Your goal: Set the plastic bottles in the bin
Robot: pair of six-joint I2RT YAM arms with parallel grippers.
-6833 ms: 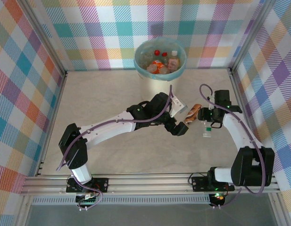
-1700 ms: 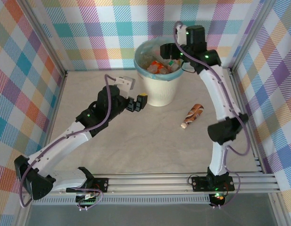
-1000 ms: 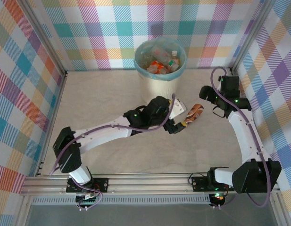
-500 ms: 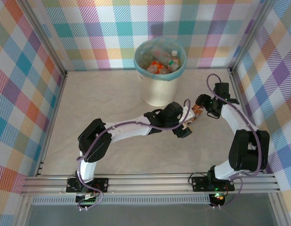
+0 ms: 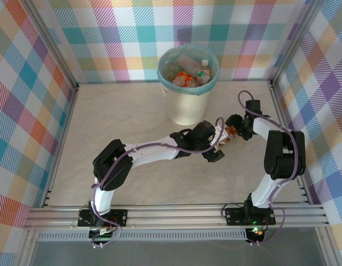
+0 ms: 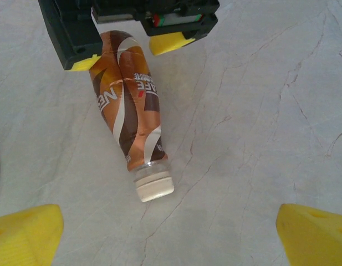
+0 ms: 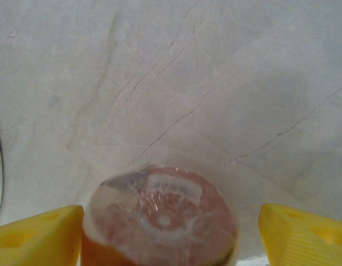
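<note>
The brown plastic bottle (image 6: 129, 111) with a cream-white cap (image 6: 154, 187) lies on its side on the pale marbled bench (image 6: 259, 111). It is outside the cream-white round bin (image 5: 187, 111) with a light teal liner, to the right of it and nearer to the arms. In the left wrist view I can read "NES" and "AFE" in white letters on the label, with a small red mark. The other letters turn away around the bottle. The right wrist view gives no writing, because it looks straight at the round base of the bottle.

The right hand (image 6: 126, 54) stands over the base end of the bottle, with one yellow pad on each side. One pad touches the label and the other is a little apart, so this hand is released and not clenched on the bottle. The left hand (image 6: 171, 235) is released too. Its yellow fingertips are spread wide with nothing between them, and the cap points toward it.

In the top view the wrist of the left arm (image 5: 159, 149) covers most of the brown bottle. That view shows the bin at the far edge of the bench. Inside it lie several clear plastic bottles (image 5: 187, 76) with red and orange labels, one with a white cap. Checked walls (image 5: 49, 66) in many colours close the bench on three sides.
</note>
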